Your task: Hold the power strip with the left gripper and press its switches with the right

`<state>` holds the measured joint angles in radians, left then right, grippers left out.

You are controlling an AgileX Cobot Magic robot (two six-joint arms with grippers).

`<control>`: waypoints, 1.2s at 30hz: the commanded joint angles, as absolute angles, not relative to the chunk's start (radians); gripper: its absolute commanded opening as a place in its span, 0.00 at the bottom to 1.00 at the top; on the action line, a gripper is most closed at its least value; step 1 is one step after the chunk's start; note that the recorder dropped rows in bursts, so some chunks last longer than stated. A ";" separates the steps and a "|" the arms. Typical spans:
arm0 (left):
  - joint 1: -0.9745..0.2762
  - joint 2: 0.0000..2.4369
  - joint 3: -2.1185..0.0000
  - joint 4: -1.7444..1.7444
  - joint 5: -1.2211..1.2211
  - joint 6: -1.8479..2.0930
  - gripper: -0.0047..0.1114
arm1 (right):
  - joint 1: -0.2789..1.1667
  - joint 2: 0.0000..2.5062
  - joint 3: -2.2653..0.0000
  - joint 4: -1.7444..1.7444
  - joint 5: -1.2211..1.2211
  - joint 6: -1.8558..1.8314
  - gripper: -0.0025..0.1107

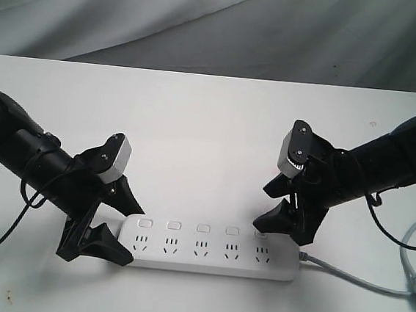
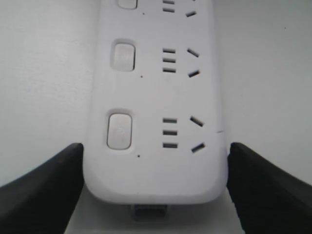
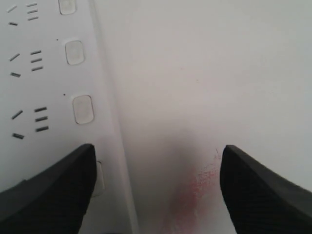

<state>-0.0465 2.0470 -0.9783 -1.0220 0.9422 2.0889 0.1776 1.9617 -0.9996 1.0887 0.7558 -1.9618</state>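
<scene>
The white power strip lies lengthwise near the table's front edge, with its switches in a row along its far side. My left gripper is shut on the strip's left end. In the left wrist view both black fingers press the sides of the power strip beside the end switch. My right gripper stands open at the right end. In the right wrist view, that gripper has one finger over the last switch, covering most of it. Its other finger is over bare table.
The strip's grey cord runs off to the right along the table. A second pale cable curls at the right edge. There is a faint red smear on the white table between the right fingers.
</scene>
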 commanded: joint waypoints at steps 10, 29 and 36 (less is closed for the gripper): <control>-0.051 2.047 -0.983 -1.014 0.941 2.094 0.47 | 0.171 1.963 -0.997 1.095 0.744 -1.969 0.60; -0.051 2.047 -0.983 -1.014 0.941 2.094 0.47 | 0.171 2.027 -0.997 1.054 0.716 -1.928 0.60; -0.051 2.047 -0.983 -1.014 0.941 2.094 0.47 | 0.160 1.997 -0.997 1.026 0.697 -1.901 0.60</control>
<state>-0.0465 2.0470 -0.9783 -1.0220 0.9422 2.0889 0.1752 2.0029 -0.9996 1.0997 0.7699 -1.9055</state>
